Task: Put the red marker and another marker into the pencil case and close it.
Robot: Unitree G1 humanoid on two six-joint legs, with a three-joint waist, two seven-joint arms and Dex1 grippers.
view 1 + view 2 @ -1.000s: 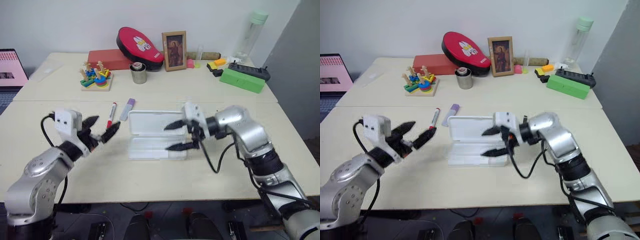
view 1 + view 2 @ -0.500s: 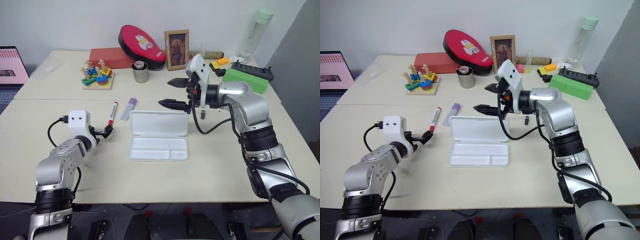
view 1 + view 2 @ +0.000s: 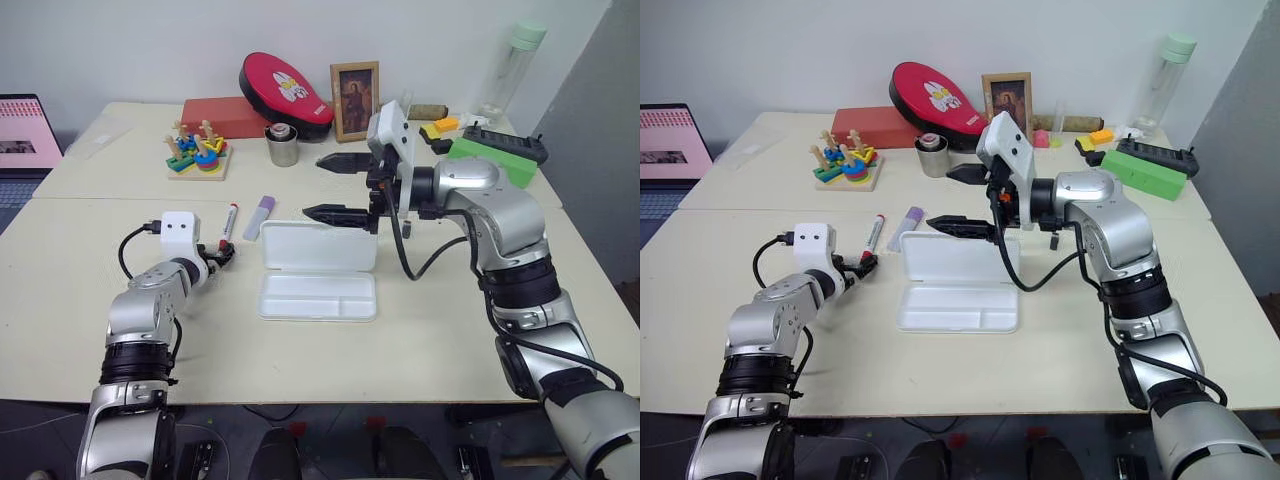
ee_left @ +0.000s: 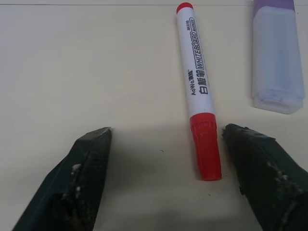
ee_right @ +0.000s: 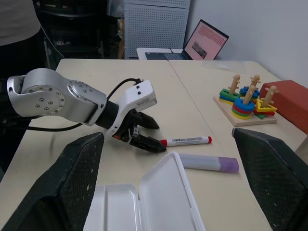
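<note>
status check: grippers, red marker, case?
Left gripper open, low at the red marker's cap end, not gripping. Right gripper open, raised above the pencil case. Case open, empty. Lavender marker beside red one; nothing blocking.

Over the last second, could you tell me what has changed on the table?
The left gripper has dropped to the table, its open fingers now straddling the slim red-capped white marker. The right gripper rose off the open white plastic pencil case. Both markers and the case stayed put.
</note>
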